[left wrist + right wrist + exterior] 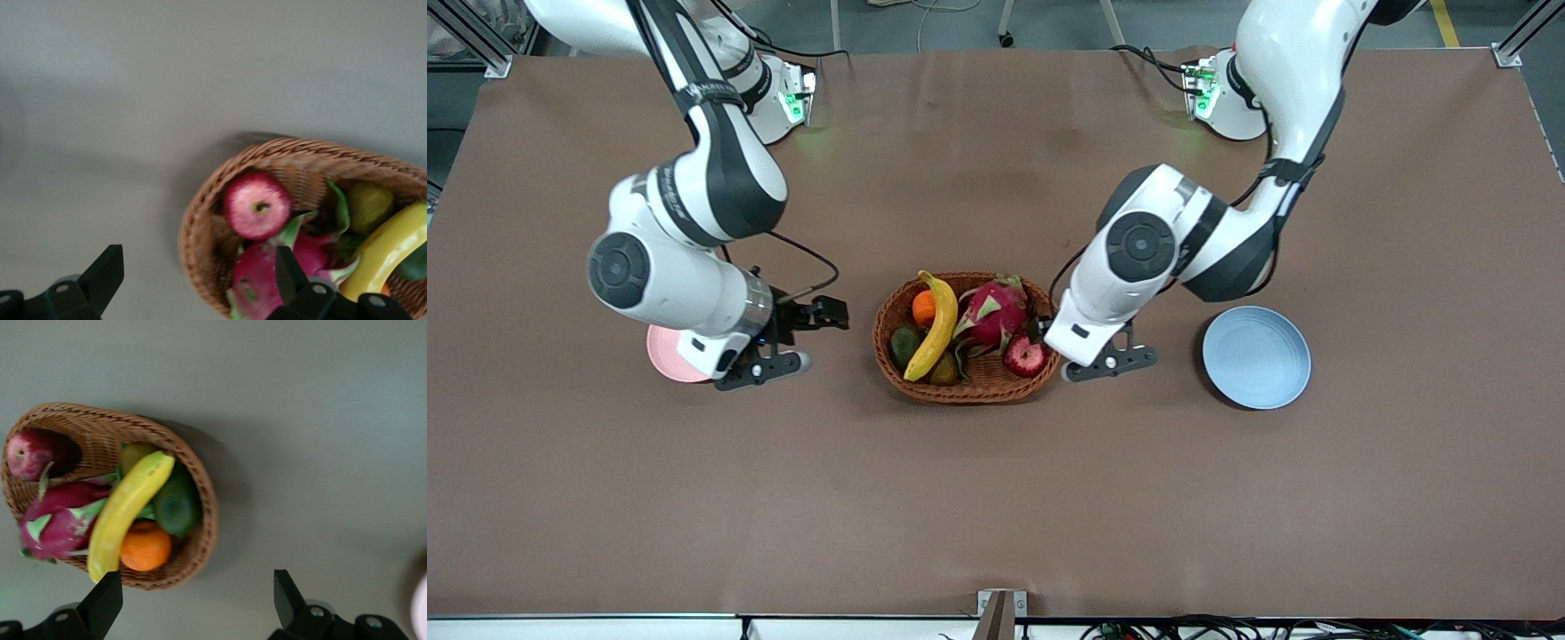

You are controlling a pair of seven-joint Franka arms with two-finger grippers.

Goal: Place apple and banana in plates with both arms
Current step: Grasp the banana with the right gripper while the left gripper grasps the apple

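The yellow banana point(934, 327) and the dark-red apple point(1025, 356) lie in a brown wicker basket point(969, 391) at mid-table. The pink plate point(669, 354) lies toward the right arm's end, partly hidden under that arm. The blue plate point(1256, 356) lies toward the left arm's end. My left gripper point(1089, 354) hangs open and empty over the basket's rim beside the apple; its wrist view shows the gripper point(198, 277), the apple point(257, 204) and the banana point(387, 250). My right gripper point(783, 342) is open and empty over bare table between pink plate and basket; its wrist view shows the gripper point(197, 597), the banana point(127, 510) and the apple point(30, 453).
The basket also holds a magenta dragon fruit point(993, 311), an orange point(923, 307) and small green-brown fruits point(905, 342). The brown table mat point(996, 498) stretches wide nearer the front camera. The pink plate's edge shows in the right wrist view point(420, 607).
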